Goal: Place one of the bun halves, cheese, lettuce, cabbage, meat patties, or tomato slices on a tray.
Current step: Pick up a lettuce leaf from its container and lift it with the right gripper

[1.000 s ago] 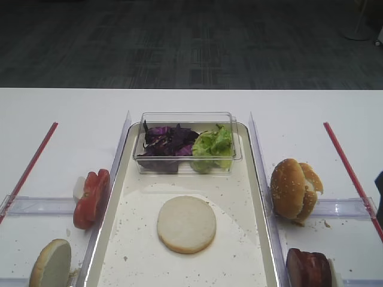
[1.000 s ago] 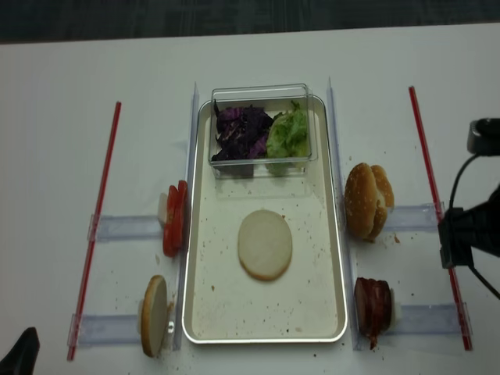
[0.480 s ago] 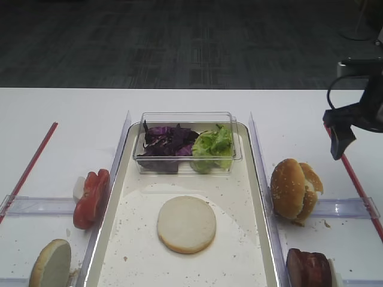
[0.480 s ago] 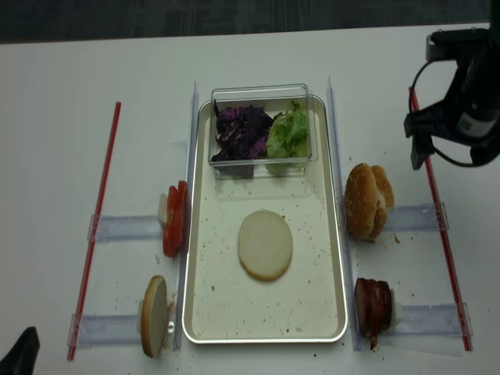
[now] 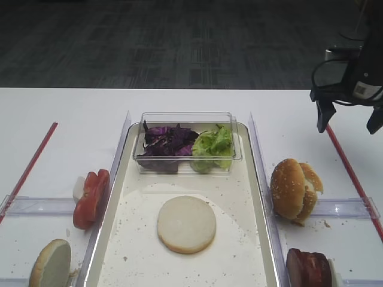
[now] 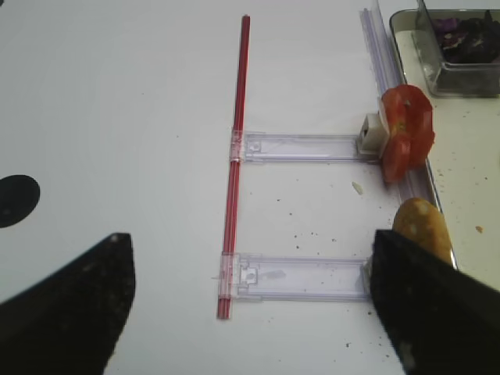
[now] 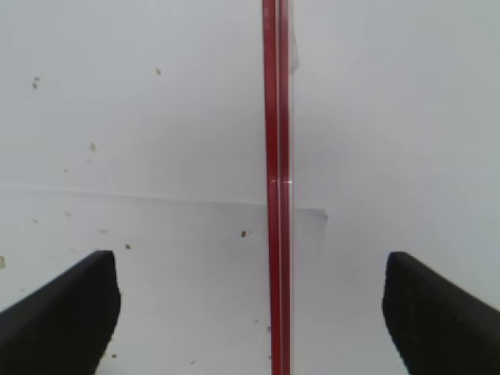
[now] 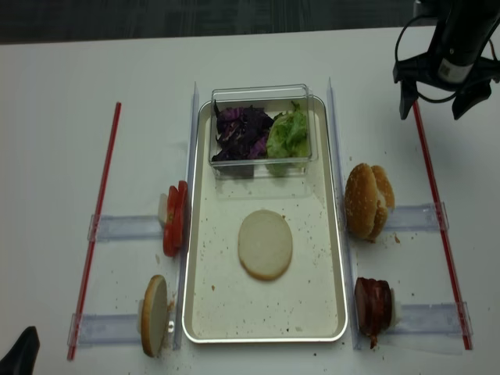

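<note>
A bun half lies cut face up in the middle of the tray. More bun halves stand right of the tray, and one stands left of it. Tomato slices are on the left and meat patties on the right. Cabbage and lettuce fill a clear tub. Cheese is out of view. My right gripper hangs open and empty over the far right red strip. My left gripper is open and empty at the near left.
The clear tub stands at the tray's far end. Clear plastic rails hold the food on both sides. Red strips run along the table's outer left and right. Crumbs speckle the tray and table.
My right gripper has travelled from the table's right edge to the far right corner, above the red strip. The food and the left gripper have not moved.
</note>
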`<state>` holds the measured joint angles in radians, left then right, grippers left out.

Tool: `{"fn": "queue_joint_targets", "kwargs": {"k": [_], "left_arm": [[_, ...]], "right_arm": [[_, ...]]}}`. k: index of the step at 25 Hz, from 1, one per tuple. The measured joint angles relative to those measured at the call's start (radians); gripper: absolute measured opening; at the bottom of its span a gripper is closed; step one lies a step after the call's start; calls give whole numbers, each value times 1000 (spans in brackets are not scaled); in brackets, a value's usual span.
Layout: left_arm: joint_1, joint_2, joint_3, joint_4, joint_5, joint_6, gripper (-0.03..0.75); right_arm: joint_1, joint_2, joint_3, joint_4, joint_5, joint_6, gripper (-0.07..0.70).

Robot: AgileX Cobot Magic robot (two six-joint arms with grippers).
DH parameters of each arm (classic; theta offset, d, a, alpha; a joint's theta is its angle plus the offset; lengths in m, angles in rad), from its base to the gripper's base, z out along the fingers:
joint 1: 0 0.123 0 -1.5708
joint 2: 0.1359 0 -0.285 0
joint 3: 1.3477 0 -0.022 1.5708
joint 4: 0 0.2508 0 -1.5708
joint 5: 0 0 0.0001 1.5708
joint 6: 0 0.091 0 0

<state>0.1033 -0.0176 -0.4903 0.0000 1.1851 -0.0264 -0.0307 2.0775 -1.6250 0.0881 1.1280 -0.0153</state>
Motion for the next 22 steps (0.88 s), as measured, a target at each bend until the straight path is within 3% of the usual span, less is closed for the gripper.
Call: {"fn": "queue_joint_targets", "kwargs": {"k": [17,22], "left_arm": [[0,0,0,0,0,0,566],[0,0,0,0,0,0,566]], "right_arm": [[2,5,-43,69,0,-22,692],[48,5,-43,76,4,-24,692]]}}
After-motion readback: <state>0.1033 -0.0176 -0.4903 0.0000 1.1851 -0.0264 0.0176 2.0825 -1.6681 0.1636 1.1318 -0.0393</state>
